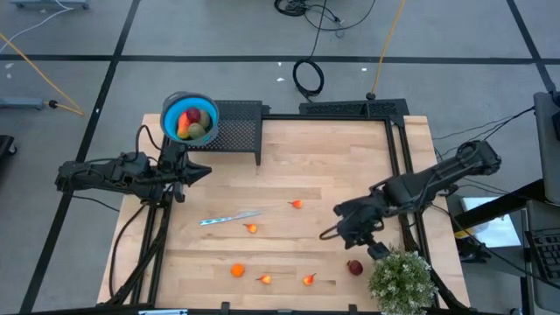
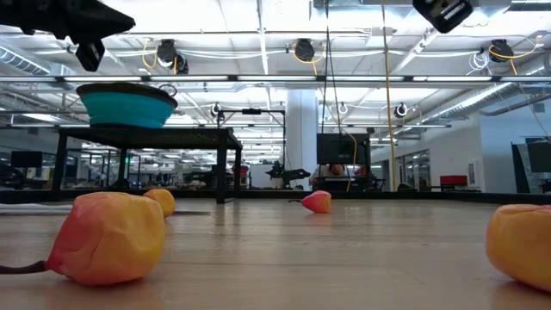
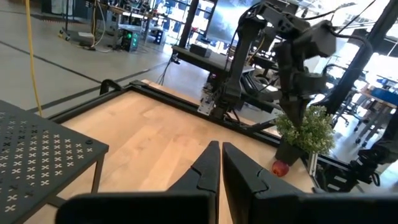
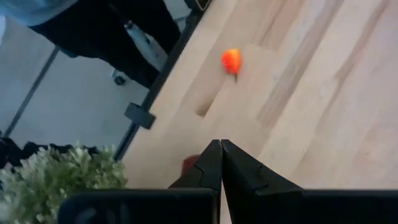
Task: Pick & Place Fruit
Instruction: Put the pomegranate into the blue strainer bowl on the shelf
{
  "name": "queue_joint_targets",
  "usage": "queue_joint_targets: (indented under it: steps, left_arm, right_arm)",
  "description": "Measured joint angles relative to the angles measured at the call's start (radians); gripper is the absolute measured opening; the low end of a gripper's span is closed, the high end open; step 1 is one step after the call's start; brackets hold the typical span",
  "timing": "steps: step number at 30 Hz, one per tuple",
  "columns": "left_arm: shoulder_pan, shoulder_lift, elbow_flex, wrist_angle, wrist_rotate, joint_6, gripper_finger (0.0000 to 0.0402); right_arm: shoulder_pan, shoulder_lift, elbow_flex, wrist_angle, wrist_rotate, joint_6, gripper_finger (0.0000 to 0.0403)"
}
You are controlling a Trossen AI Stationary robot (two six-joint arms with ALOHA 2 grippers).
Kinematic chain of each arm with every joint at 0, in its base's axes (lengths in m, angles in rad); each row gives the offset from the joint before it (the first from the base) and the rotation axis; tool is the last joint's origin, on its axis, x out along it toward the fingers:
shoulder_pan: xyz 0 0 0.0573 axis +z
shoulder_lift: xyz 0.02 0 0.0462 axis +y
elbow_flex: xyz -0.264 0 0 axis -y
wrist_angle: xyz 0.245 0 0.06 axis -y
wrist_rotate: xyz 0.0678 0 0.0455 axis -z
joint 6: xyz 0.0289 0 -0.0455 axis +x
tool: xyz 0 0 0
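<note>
Beside the potted plant [image 1: 401, 278], a dark red fruit [image 1: 354, 267] is lying round and glossy on the desk [image 1: 332, 166]. Just above it, the right end effector [image 1: 378, 249] is hanging fully closed and empty; descending like this, its fingers risk knocking the fruit away under the leaves.

Even overhead light brightens my table [image 1: 332, 175], shadows soft. From table height, ceiling lamps glare at twelve o'clock and the near fruit [image 2: 108, 237] at seven o'clock looks blurred, perhaps simply too close.
</note>
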Motion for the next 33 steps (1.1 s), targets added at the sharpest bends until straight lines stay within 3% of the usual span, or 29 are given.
queue_joint_targets:
  steps: [7,16,33]
  left_arm:
    - [0.000,0.000,0.000,0.000,0.004,0.025,0.0007]
    - [0.000,0.000,0.000,0.000,0.081,0.068,0.0002]
    - [0.000,0.000,0.000,0.000,0.153,0.084,0.0012]
  right_arm:
    - [0.053,0.107,0.085,-0.041,0.000,0.133,0.0000]
    - [0.113,0.221,0.140,-0.046,0.001,0.328,0.0000]
    - [0.130,0.265,0.140,-0.124,0.000,0.620,0.0000]
